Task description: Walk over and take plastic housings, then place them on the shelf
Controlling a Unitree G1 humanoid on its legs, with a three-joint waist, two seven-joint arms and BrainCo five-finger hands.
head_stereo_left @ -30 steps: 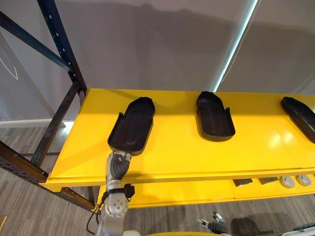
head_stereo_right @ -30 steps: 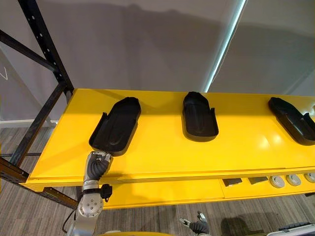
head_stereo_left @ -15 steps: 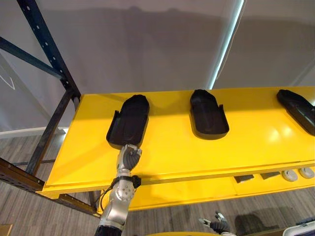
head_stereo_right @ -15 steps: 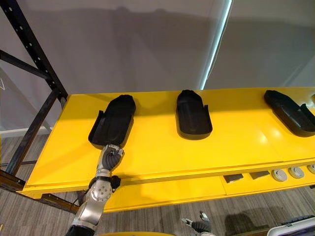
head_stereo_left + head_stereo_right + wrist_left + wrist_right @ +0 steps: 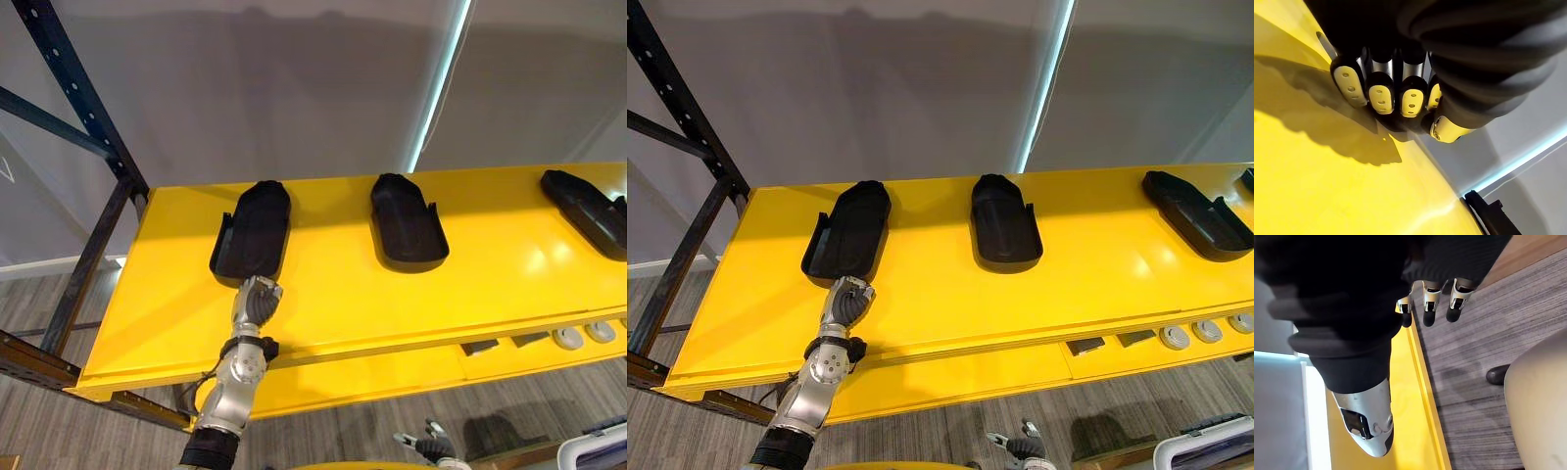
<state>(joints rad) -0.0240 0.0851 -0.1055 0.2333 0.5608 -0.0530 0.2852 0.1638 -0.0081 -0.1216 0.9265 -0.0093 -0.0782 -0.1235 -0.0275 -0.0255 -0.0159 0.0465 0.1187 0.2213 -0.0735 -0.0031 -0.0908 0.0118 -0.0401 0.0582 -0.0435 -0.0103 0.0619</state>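
Three black plastic housings lie on the yellow shelf [image 5: 353,304]: a left housing [image 5: 255,230], a middle housing [image 5: 407,225] and a right housing [image 5: 588,208] at the view's edge. My left hand [image 5: 257,298] reaches up over the shelf's front edge to the near end of the left housing. Its fingers [image 5: 1378,95] are curled against that dark rim, with the thumb close beside them. My right hand [image 5: 1019,450] hangs low over the floor, its fingers [image 5: 1430,308] relaxed and holding nothing.
A dark blue rack upright and brace [image 5: 83,117] stand at the shelf's left end. Below, a lower yellow level holds small grey discs [image 5: 578,336] and dark pieces [image 5: 480,347]. A white bin [image 5: 1205,450] sits on the floor at the lower right.
The left hand has slid the left housing farther back on the shelf, toward the wall. The camera has also shifted, so the whole shelf sits differently in view.
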